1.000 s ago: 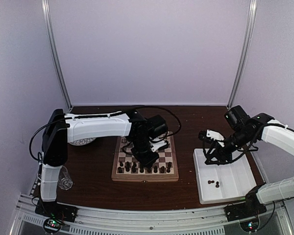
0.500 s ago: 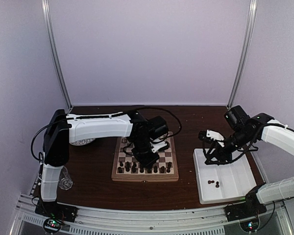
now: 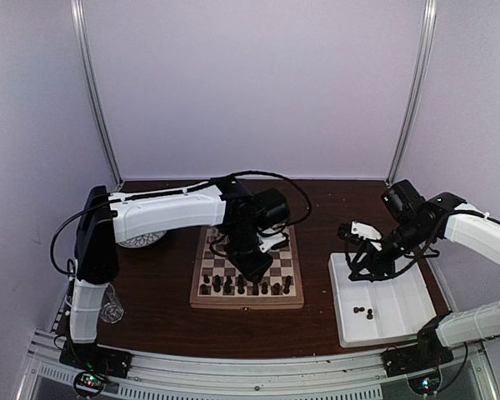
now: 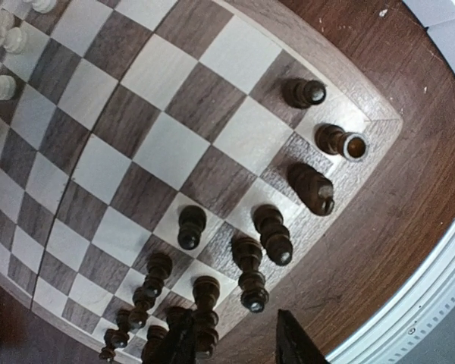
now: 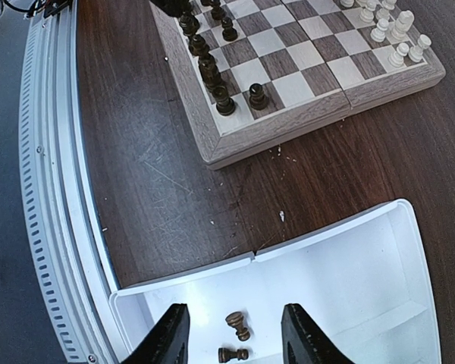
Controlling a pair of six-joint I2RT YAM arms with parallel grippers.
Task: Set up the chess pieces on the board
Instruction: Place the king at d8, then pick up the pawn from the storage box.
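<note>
Above the board point(image 4: 174, 144), left gripper point(image 4: 235, 345) parted, empty — right gripper point(image 5: 233, 335) partly open above tray point(image 5: 349, 258).

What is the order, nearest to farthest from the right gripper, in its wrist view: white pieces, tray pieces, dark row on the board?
1. Two dark pieces in the tray, by the right gripper.
2. Dark row on the board, near edge.
3. White pieces, far edge.

likely lab: framed white robot enclosure point(image 3: 250, 83)
</note>
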